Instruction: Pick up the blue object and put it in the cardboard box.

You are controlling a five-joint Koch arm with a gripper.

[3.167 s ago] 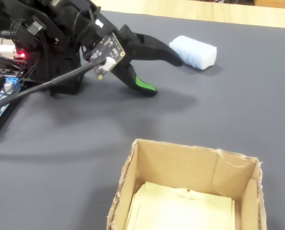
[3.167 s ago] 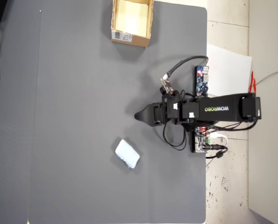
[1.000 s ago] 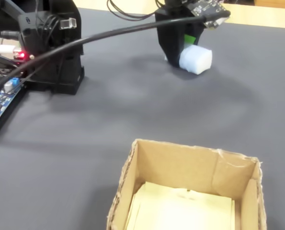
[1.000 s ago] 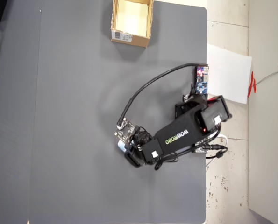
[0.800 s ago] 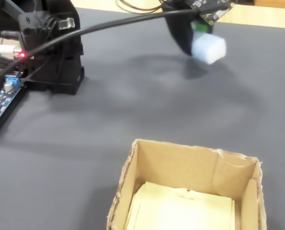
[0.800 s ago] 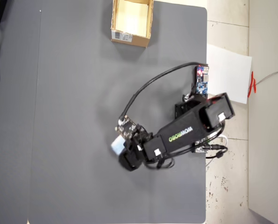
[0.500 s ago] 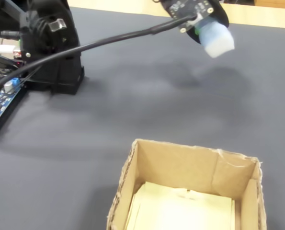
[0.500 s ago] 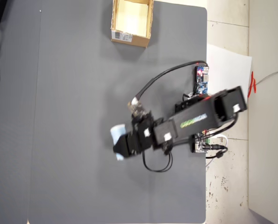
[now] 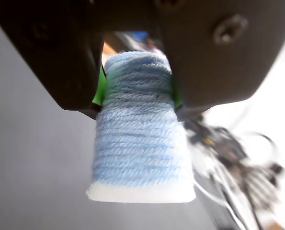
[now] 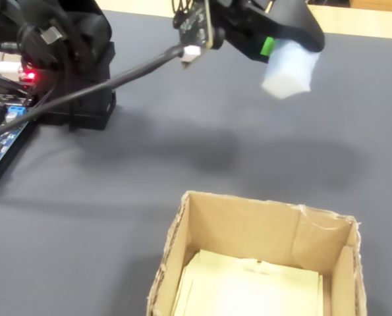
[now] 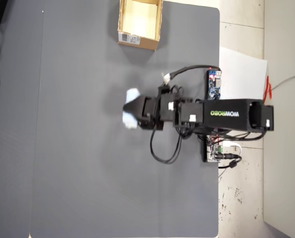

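The blue object (image 9: 138, 139) is a pale blue-white soft block, squeezed between the black jaws with green pads of my gripper (image 9: 137, 93). In the fixed view the blue object (image 10: 289, 69) hangs in the air above the dark mat, held by the gripper (image 10: 281, 49) at the top right. From overhead the blue object (image 11: 131, 114) sits at the gripper (image 11: 135, 110) tip, mid-mat. The cardboard box (image 10: 202, 230) stands open at the front of the fixed view, with a pale yellowish bottom. Overhead, the cardboard box (image 11: 137, 40) is at the mat's top edge, label on its side.
The arm's black base (image 10: 77, 59) and a circuit board (image 10: 1, 131) with wires sit at the left of the fixed view. A black cable (image 10: 84, 92) trails from the gripper to the base. A dark grey mat (image 11: 78, 163) covers the table.
The gripper closed on the blue object, lifted it off the mat and swung it toward the box side. In the fixed view the block now hangs higher and nearer the camera.
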